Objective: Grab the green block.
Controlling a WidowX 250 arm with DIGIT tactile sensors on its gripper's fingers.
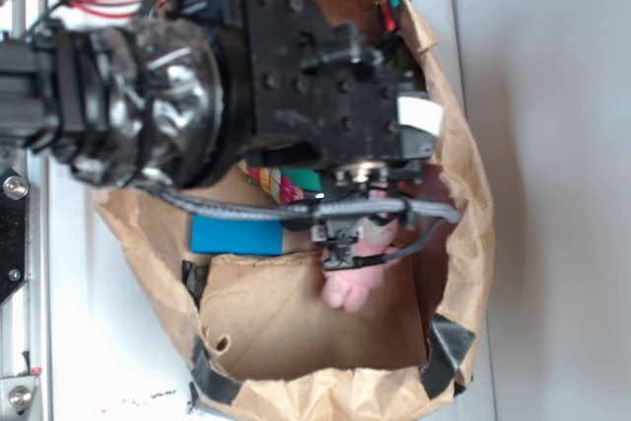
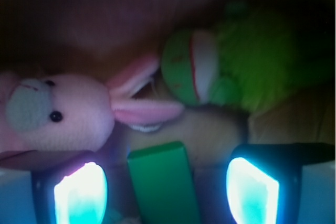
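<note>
The green block point(image 2: 163, 184) lies flat between my two glowing pads point(image 2: 81, 195), with a gap on each side. My gripper point(image 2: 165, 195) is open, with the jaws straddling the block without touching it. In the exterior view the black arm covers part of the paper bag point(image 1: 296, 332), and only a corner of the green block point(image 1: 308, 180) shows under the gripper point(image 1: 380, 184).
A pink plush bunny point(image 2: 63, 114) lies just beyond the left pad, also seen as the pink plush bunny point(image 1: 353, 283). A lime-green plush toy point(image 2: 231, 66) sits beyond the right pad. A blue block point(image 1: 237, 236) and a colourful striped item point(image 1: 271, 182) share the bag. Bag walls ring everything.
</note>
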